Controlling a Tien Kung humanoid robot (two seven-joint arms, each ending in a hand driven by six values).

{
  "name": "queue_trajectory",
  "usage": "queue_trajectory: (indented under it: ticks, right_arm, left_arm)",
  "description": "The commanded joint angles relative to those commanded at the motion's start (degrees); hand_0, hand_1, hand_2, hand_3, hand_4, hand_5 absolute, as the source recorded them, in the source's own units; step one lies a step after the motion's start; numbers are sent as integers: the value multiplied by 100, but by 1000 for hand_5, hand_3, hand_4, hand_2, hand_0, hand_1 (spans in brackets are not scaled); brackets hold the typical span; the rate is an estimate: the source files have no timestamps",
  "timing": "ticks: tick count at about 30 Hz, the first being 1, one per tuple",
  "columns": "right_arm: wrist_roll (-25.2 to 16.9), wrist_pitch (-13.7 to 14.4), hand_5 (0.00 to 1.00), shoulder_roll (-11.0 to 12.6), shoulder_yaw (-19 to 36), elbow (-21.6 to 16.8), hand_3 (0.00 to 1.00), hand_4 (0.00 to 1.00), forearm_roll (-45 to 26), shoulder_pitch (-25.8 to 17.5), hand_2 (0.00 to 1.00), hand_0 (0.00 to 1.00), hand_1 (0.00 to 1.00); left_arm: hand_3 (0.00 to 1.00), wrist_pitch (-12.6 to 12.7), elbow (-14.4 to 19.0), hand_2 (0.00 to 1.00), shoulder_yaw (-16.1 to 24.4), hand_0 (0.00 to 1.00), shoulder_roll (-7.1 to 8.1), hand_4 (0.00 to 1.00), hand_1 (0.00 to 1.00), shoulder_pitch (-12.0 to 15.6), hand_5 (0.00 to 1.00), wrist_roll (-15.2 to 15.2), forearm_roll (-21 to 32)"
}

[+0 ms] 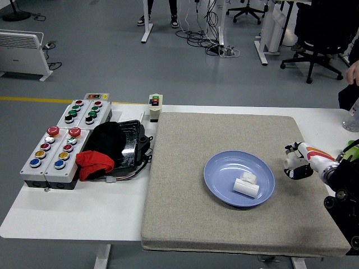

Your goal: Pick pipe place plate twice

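A blue plate [224,168] lies on the grey mat right of centre, with a white pipe piece [245,185] lying in its lower right part. My right hand [294,162] comes in from the right edge and sits just right of the plate, a little above the mat. Its fingers are curled around a second small white pipe piece [289,161]. My left arm is out of view.
Button boxes [61,143] stand at the left, beside a black tray [130,147] holding black and red cloth [94,163]. A small switch box [155,106] stands at the mat's [224,235] far left corner. A person's hand [353,72] shows at the right edge above a clear bottle [352,119].
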State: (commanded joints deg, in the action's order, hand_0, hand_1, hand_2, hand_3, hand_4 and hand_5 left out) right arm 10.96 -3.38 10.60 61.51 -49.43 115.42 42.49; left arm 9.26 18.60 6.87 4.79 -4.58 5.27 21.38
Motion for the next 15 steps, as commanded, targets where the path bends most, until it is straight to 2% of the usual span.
queue_trajectory:
  ticks: [1, 6, 8, 11, 13, 15]
  right_arm:
    - [2, 0, 107, 1, -8, -70, 558, 444, -4, -1, 473, 256, 381]
    - [142, -40, 103, -149, -458, -957, 558, 444, -81, 95, 471, 255, 379]
    - [160, -54, 103, -258, -618, -1084, 558, 444, -147, 184, 471, 255, 379]
    - [173, -76, 109, -451, -894, -1055, 572, 465, -176, 326, 483, 283, 409]
    - [222, -229, 109, -654, -1119, -843, 572, 465, -132, 472, 483, 283, 409]
    - [233, -354, 109, -762, -1258, -658, 572, 465, -75, 542, 483, 283, 409]
  left_arm:
    - [664, 0, 0, 716, 0, 700, 0, 350, 687, 0, 998, 0, -1]
    - [664, 3, -1, 716, 6, 699, -4, 349, 688, -3, 998, 0, -1]
    - [664, 4, -1, 716, 11, 699, -2, 349, 688, -1, 998, 1, -2]
    - [665, 7, -1, 716, 17, 699, -2, 347, 687, 1, 998, 1, -1]
    - [665, 17, -1, 716, 12, 699, -4, 347, 687, 0, 998, 4, 9]
    - [665, 24, -2, 716, 4, 699, -5, 347, 687, -2, 998, 8, 20]
